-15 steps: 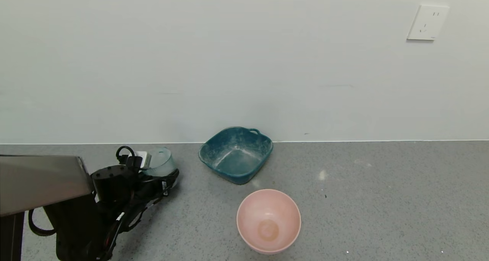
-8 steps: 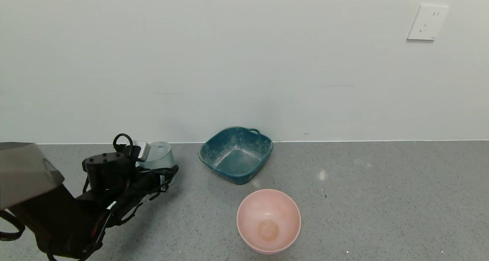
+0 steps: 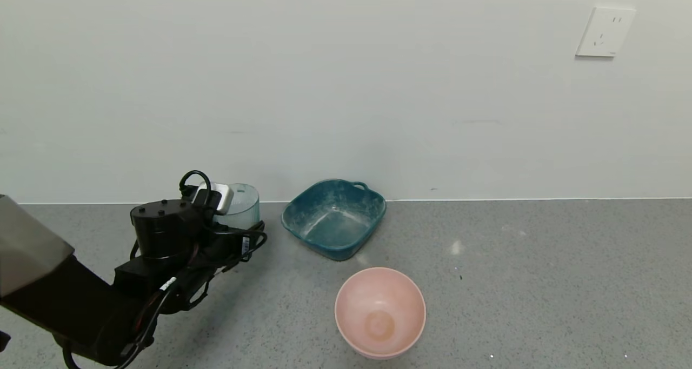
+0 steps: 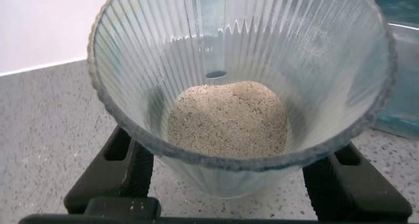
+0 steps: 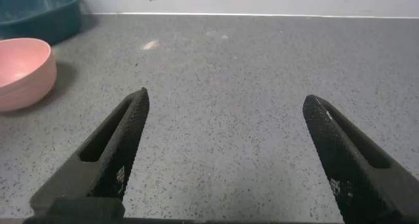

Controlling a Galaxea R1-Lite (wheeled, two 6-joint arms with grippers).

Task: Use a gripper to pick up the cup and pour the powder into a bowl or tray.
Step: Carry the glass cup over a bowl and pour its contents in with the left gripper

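Observation:
My left gripper (image 3: 238,227) is shut on the ribbed translucent cup (image 3: 241,203) and holds it upright, a little above the grey counter at the left. In the left wrist view the cup (image 4: 314,60) fills the frame with a heap of beige powder (image 4: 226,119) in its bottom, and the black fingers (image 4: 124,165) press on both of its sides. The pale pink bowl (image 3: 403,299) stands at the front centre, to the right of the cup and apart from it; it also shows in the right wrist view (image 5: 19,70). My right gripper (image 5: 226,119) is open and empty over bare counter.
A squarish dark teal tray (image 3: 373,207) with a small handle and white dust inside stands by the wall, just right of the cup; it also shows in the right wrist view (image 5: 39,11). A white wall with a socket (image 3: 605,31) runs behind the counter.
My left gripper has risen with the cup and moved right, toward the teal tray. The bowl and tray have not moved.

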